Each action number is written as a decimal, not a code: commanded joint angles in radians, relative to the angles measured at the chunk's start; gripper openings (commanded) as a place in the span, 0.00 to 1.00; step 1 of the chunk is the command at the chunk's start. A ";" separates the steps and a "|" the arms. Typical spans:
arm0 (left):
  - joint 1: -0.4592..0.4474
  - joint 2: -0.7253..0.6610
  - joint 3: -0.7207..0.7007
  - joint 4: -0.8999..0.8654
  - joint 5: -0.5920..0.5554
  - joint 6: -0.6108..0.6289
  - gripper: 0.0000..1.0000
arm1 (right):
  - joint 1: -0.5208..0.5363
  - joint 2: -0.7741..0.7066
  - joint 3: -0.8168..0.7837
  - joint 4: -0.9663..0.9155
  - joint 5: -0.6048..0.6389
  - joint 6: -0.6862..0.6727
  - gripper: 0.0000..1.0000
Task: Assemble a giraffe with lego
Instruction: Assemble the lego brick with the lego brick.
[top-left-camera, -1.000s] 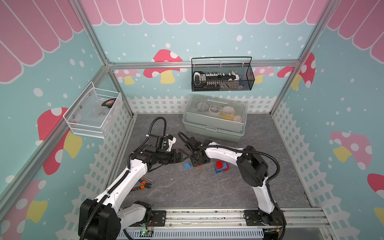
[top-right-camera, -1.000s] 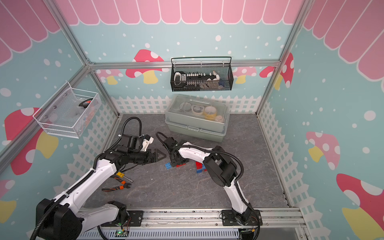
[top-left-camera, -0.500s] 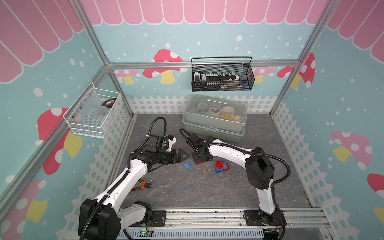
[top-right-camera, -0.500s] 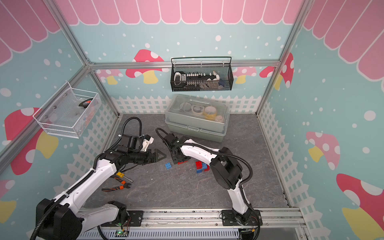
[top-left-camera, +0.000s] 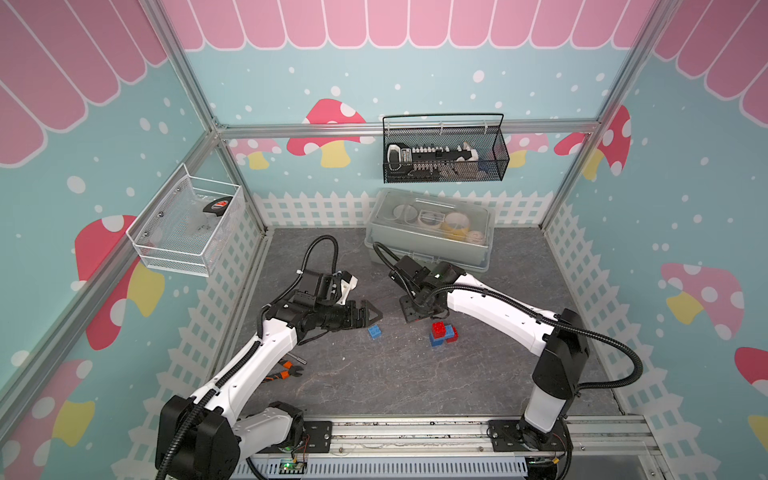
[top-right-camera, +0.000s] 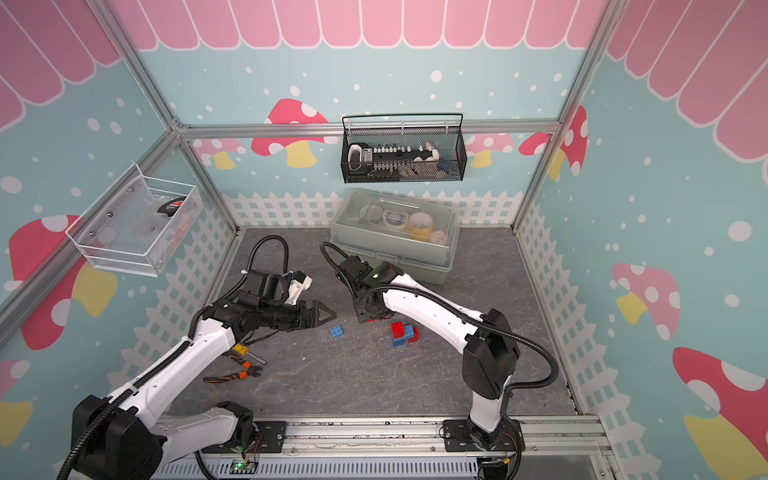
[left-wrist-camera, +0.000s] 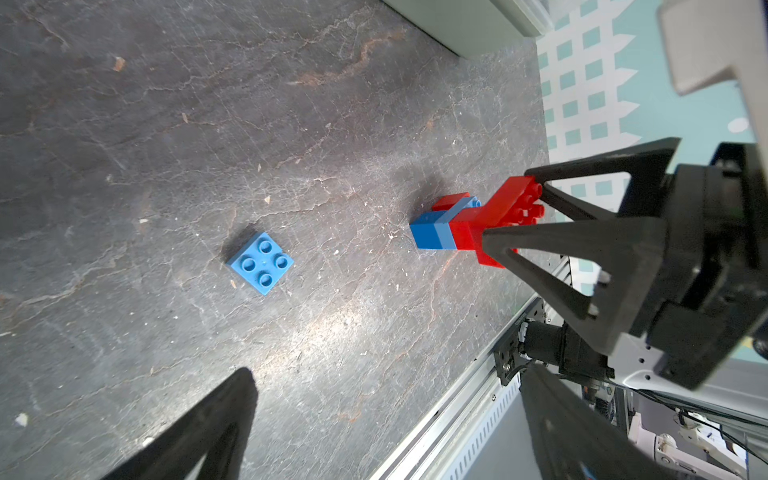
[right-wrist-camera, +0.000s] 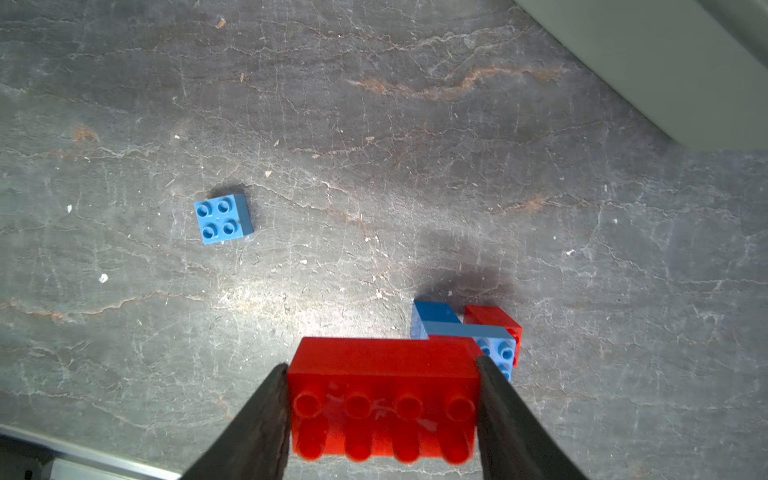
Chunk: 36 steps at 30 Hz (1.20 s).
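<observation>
The lego is in three lots, two on the grey floor and one held up in my right gripper. A loose blue four-stud brick (top-left-camera: 375, 331) (top-right-camera: 336, 331) (left-wrist-camera: 261, 262) (right-wrist-camera: 222, 218) lies alone. A small stepped stack of red and blue bricks, the partial giraffe (top-left-camera: 442, 333) (top-right-camera: 404, 333) (left-wrist-camera: 436, 235) (right-wrist-camera: 457, 328), stands to its right. My right gripper (right-wrist-camera: 382, 415) (top-left-camera: 415, 313) (left-wrist-camera: 511, 216) is shut on a long red brick (right-wrist-camera: 382, 395) (left-wrist-camera: 494, 216) by its short ends, just above and behind the stack. My left gripper (left-wrist-camera: 390, 372) (top-left-camera: 376, 314) (top-right-camera: 332, 314) hangs open and empty, just left of the blue brick.
Orange-handled pliers (top-left-camera: 286, 372) (top-right-camera: 235, 372) lie under my left forearm. A clear lidded box (top-left-camera: 430, 232) stands at the back, right behind my right wrist. A black wire basket (top-left-camera: 444, 153) and a white one (top-left-camera: 187, 224) hang on the walls. A metal rail (top-left-camera: 415, 430) runs along the front edge.
My right gripper has carried the red brick a short way right, away from the loose blue brick and towards the stack. The left arm has stayed still.
</observation>
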 joint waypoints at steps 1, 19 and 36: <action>-0.008 0.008 -0.008 0.000 0.012 -0.002 0.99 | 0.007 -0.064 -0.053 -0.051 0.014 0.030 0.46; -0.012 0.005 -0.008 -0.004 0.000 -0.001 0.99 | -0.028 -0.122 -0.210 0.031 -0.040 0.050 0.45; -0.013 0.003 -0.008 -0.006 -0.005 0.000 0.99 | -0.054 -0.116 -0.257 0.083 -0.054 0.051 0.43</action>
